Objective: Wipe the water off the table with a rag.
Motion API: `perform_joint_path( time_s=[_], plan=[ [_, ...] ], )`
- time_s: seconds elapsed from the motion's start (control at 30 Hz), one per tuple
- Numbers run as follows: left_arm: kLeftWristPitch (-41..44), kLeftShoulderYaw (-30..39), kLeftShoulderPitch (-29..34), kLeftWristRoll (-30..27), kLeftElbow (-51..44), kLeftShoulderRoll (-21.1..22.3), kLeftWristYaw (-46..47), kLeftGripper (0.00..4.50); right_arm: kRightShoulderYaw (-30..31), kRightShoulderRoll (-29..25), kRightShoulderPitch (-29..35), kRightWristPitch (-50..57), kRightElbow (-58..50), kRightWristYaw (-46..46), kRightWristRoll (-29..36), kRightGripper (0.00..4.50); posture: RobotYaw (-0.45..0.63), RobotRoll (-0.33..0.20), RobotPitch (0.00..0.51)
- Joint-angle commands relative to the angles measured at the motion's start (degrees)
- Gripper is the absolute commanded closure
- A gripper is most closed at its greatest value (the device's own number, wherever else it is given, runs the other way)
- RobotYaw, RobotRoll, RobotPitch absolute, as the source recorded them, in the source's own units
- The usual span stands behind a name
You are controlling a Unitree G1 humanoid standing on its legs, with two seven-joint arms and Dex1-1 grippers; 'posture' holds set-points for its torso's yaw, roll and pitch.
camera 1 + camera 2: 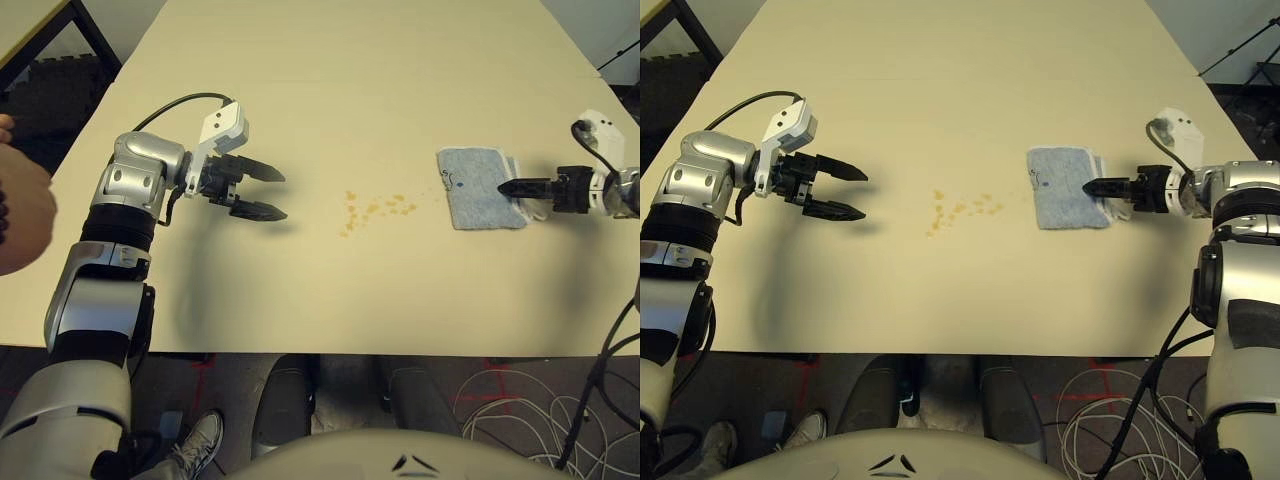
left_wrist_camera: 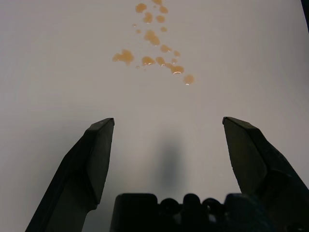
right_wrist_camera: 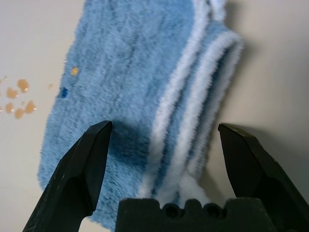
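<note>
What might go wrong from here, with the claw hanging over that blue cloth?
The right gripper is open, with one finger over the rag, so closing now might catch only the folded edge or miss. Closing too low, it could scrape the table. A careless push of the rag could smear the orange droplets beside it.

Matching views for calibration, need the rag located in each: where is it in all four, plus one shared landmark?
Left eye: rag right of centre, under the right gripper.
Right eye: right of centre.
Left wrist: not in it.
Right wrist: large, from the top edge down, left of and between the fingers.
Shared landmark: the orange droplets, on the table in all four.
</note>
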Motion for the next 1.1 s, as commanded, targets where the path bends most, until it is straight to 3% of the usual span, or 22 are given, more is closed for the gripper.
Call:
perform_joint_path(
  time_s=[0.03,0.23,0.33,0.63,0.7,0.97,1.1],
  plan=[
    [-0.4,-0.9,0.5,0.2,-0.7,-0.7,-0.2,0.01,-0.1,2.7,-0.4,2.2,0.0,2.0,0.6,0.03,0.05,0.000,0.196],
    [0.9,-1.1,1.1,0.0,-1.6,-1.9,-0.4,0.01,0.2,4.1,-0.4,2.5,-0.2,2.3,0.3,0.03,0.05,0.000,0.191],
    [0.9,-1.2,1.5,0.1,-1.9,-2.4,-0.2,0.00,0.1,4.3,0.0,2.3,-0.3,1.6,0.2,0.62,0.05,0.000,0.188],
    [0.2,-1.2,1.2,0.4,-0.8,-3.6,0.6,0.00,-2.7,2.1,1.1,0.5,-0.6,-2.5,1.5,3.96,0.03,0.000,0.170],
    [-0.1,-1.3,1.0,0.5,-0.4,-3.8,0.6,0.00,-3.6,1.4,1.3,0.3,-0.9,-3.3,2.0,4.47,0.02,0.000,0.168],
    [-1.0,-1.5,0.6,0.7,0.4,-4.6,0.7,0.00,-5.9,0.1,-1.6,5.2,-6.5,0.0,6.2,4.47,0.01,0.000,0.158],
    [-1.7,-1.6,-0.1,0.8,1.0,-4.8,0.5,0.00,-4.0,0.6,-0.8,14.8,-20.1,3.4,9.7,4.47,-0.01,0.000,0.152]
  ],
)
